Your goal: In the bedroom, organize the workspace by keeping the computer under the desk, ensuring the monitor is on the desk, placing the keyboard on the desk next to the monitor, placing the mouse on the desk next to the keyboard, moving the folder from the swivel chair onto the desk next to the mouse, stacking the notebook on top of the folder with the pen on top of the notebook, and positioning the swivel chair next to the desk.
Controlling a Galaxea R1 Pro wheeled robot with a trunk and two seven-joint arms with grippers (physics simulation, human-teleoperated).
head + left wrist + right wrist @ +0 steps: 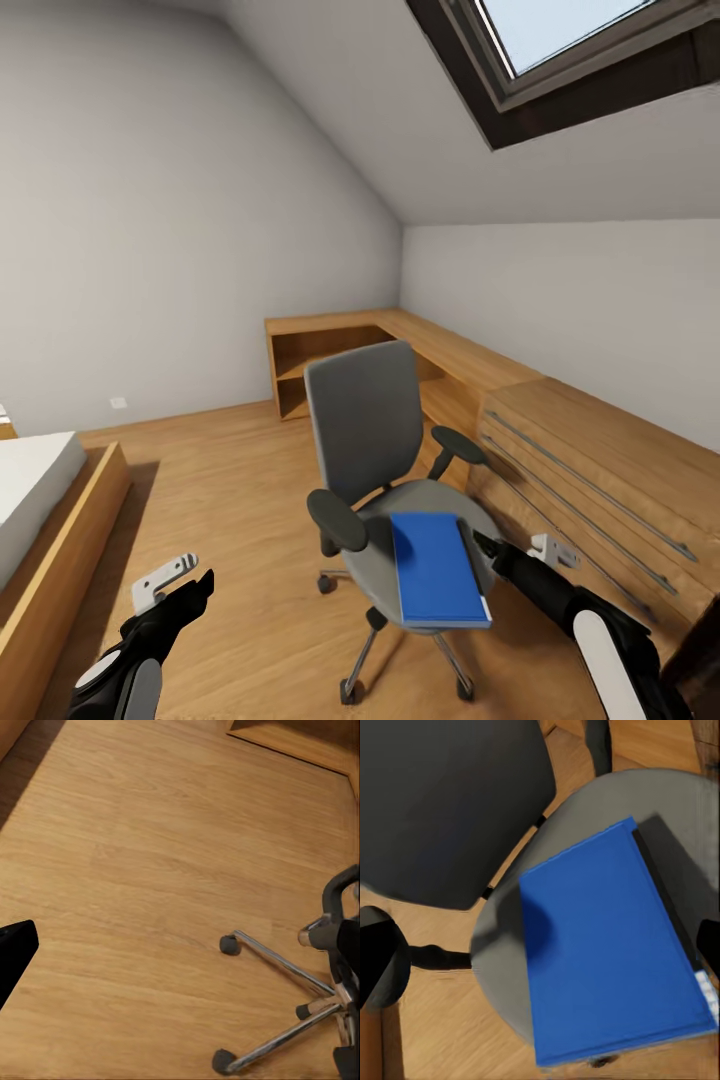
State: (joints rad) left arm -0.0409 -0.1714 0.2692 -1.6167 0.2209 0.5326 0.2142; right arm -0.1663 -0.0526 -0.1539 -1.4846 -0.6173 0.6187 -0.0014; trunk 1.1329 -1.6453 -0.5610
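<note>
Right gripper (487,549), jaw state indeterminable, extends beside flat bright-blue folder (437,570) on grey upholstered swivel chair (365,420); left gripper (180,588) low, state indeterminable.

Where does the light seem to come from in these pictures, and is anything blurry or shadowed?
Head view: daylight through the skylight, soft shadow beside the bed. Right wrist view: the folder is fairly sharp and carries a dark shadow patch; the chair back looks dark and soft. Left wrist view: evenly lit floor, faint shadow in one corner.
</note>
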